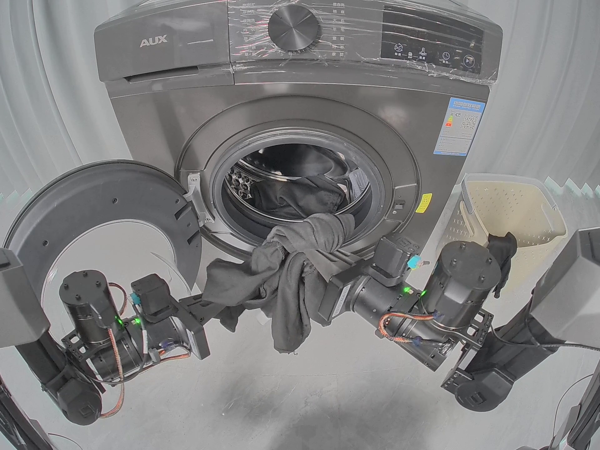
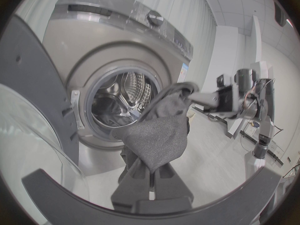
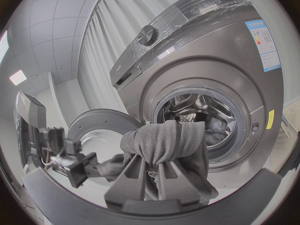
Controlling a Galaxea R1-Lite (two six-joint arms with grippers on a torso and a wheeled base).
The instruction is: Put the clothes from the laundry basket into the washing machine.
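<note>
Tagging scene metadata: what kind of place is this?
Probably a lab or studio mock-up of a laundry corner, not a home: a film-wrapped washing machine, white curtains behind it, office-style ceiling tiles.

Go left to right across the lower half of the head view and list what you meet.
Open door → left gripper → grey garment, held at both ends → right gripper → laundry basket.
</note>
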